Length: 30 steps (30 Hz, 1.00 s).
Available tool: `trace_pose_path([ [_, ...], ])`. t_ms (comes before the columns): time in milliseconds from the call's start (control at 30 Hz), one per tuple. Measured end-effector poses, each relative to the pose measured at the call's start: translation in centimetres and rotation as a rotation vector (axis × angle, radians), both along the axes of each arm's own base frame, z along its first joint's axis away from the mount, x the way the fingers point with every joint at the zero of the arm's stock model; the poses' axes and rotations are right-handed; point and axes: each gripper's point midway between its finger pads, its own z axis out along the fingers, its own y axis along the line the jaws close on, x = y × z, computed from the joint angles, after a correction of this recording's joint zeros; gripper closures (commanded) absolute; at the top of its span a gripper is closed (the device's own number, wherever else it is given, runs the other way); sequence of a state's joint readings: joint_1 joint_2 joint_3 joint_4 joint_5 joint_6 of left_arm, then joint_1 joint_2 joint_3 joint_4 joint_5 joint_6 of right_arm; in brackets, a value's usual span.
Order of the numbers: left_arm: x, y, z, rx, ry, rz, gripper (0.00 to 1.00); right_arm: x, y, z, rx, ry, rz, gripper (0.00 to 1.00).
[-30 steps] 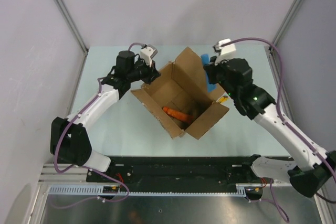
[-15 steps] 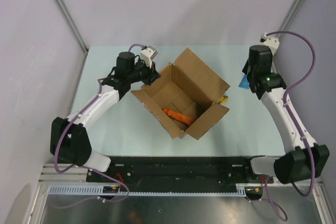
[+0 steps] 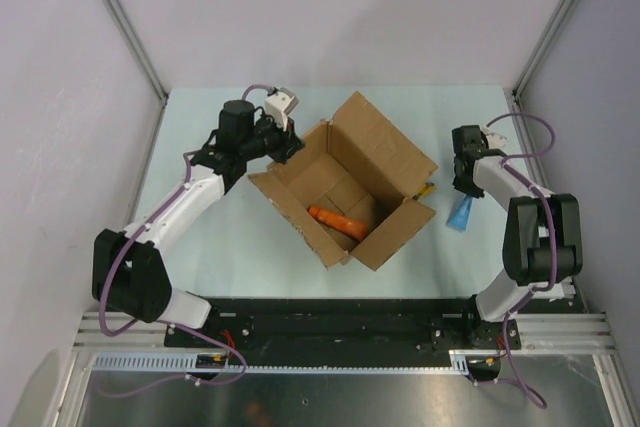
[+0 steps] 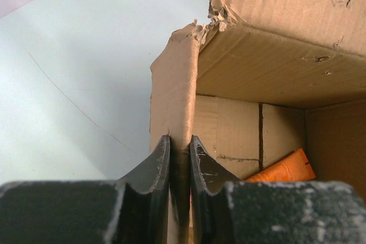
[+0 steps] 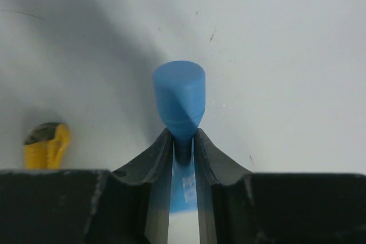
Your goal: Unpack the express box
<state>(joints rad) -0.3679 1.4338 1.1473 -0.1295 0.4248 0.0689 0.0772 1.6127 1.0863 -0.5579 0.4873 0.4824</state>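
Note:
The express box stands open in the middle of the table, flaps spread. My left gripper is shut on its far-left wall, and the cardboard edge runs up between the fingertips. An orange tube lies on the box floor, its end showing in the left wrist view. My right gripper is low over the table to the right of the box. Its fingers press both sides of a blue tube whose body lies on the table.
A small yellow utility knife lies on the table just outside the box's right flap, left of the right gripper. Grey walls with metal posts close in the table at the back and both sides.
The right arm carried the blue tube from above the box's right rim out to the right and down onto the table. The left gripper and the box stayed put.

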Motion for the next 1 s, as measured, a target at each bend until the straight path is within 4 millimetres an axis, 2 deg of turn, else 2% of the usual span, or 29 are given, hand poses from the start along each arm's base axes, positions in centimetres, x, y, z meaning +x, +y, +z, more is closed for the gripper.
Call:
trace_pose_path([
  [33,0.0,0.0,0.1,-0.001,-0.002,0.000,1.00,-0.1,-0.1,-0.8,0.002,0.015,-0.005,0.72],
  [67,-0.1,0.0,0.2,-0.002,-0.004,0.000,1.00,-0.4,-0.2,-1.8,0.007,0.033,-0.012,0.63],
  [200,-0.2,0.0,0.2,-0.002,-0.006,-0.001,1.00,-1.1,-0.2,-3.8,0.024,0.068,-0.036,0.39],
  [233,-0.2,0.0,0.2,-0.002,-0.006,-0.001,1.00,-1.2,-0.1,-3.9,0.027,0.067,-0.040,0.33],
  [367,-0.2,0.0,0.2,-0.001,-0.005,0.000,1.00,-0.7,-0.1,-2.4,0.035,0.010,-0.045,0.27],
  [433,-0.2,0.0,0.2,-0.001,-0.006,-0.001,1.00,-0.3,0.0,0.3,0.041,-0.070,-0.041,0.28],
  [533,-0.3,-0.3,0.2,0.010,-0.017,-0.006,1.00,0.0,0.4,6.4,0.048,-0.244,-0.005,0.29],
  [600,-0.5,-0.9,0.4,0.039,-0.047,-0.009,1.00,0.2,1.2,12.1,0.043,-0.403,0.074,0.29],
  [700,-1.5,-2.5,1.0,0.062,-0.096,-0.044,1.00,-0.2,4.4,20.2,0.092,-0.648,0.263,0.29],
  [733,-1.7,-3.0,1.2,0.064,-0.104,-0.056,1.00,-0.8,6.3,23.6,0.126,-0.748,0.369,0.29],
  [800,-2.1,-3.5,1.2,0.064,-0.107,-0.071,1.00,-1.9,9.5,27.5,0.172,-0.858,0.534,0.30],
  [900,-2.1,-3.5,1.1,0.067,-0.105,-0.070,1.00,-4.1,15.4,31.2,0.232,-0.941,0.799,0.31],
  [967,-2.1,-3.5,1.1,0.068,-0.105,-0.067,1.00,-5.3,19.7,31.4,0.267,-0.925,0.962,0.33],
  [1000,-2.1,-3.4,1.1,0.068,-0.106,-0.066,1.00,-5.8,21.7,30.8,0.280,-0.901,1.033,0.34],
])
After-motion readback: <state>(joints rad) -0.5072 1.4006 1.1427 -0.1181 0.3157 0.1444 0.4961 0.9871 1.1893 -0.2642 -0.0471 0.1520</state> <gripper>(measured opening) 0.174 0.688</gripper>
